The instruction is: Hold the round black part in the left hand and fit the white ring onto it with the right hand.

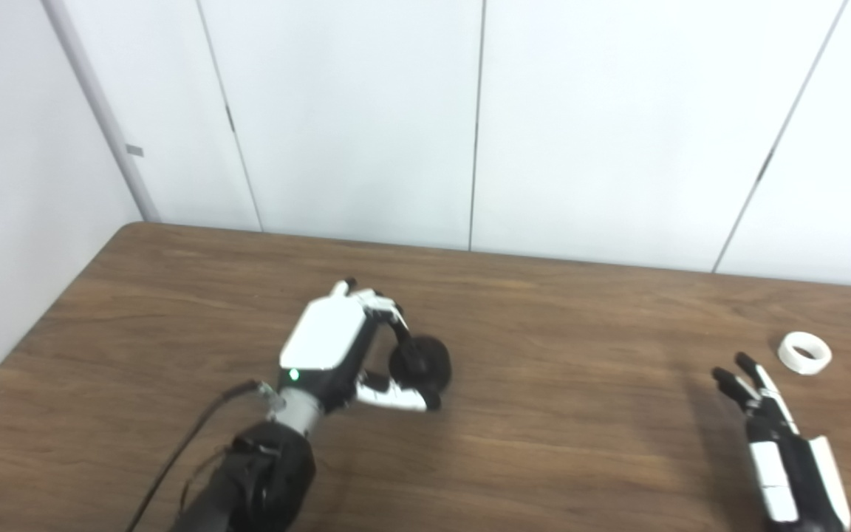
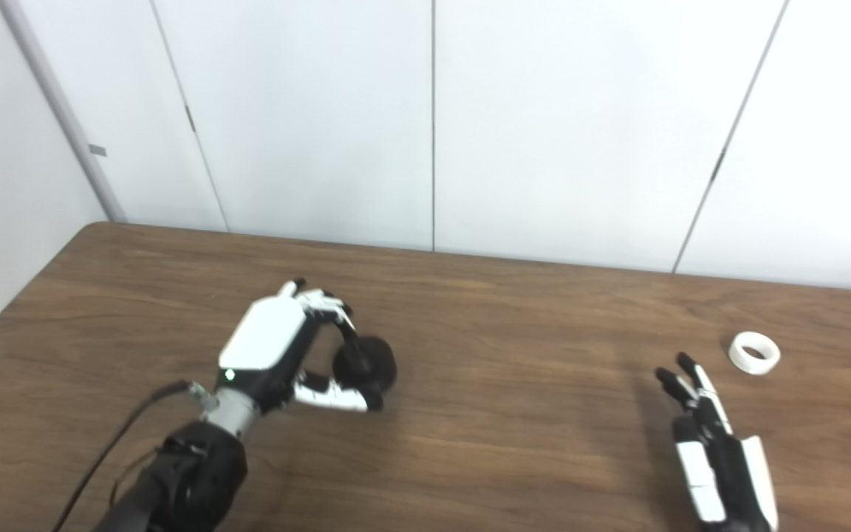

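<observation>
The round black part (image 1: 422,364) sits at the middle of the brown table (image 1: 558,318), gripped by my left hand (image 1: 344,347), whose fingers curl over its top while the thumb presses from below. The white ring (image 1: 804,352) lies flat on the table at the far right. My right hand (image 1: 773,436) hovers just short of the ring, below and to its left, fingers stretched out and apart, holding nothing. The right eye view shows the same: black part (image 2: 366,366), white ring (image 2: 754,352), right hand (image 2: 710,443).
White wall panels (image 1: 470,111) rise directly behind the table's far edge. A black cable (image 1: 189,443) trails from the left wrist toward the bottom edge. The table's left edge runs diagonally at the picture's left.
</observation>
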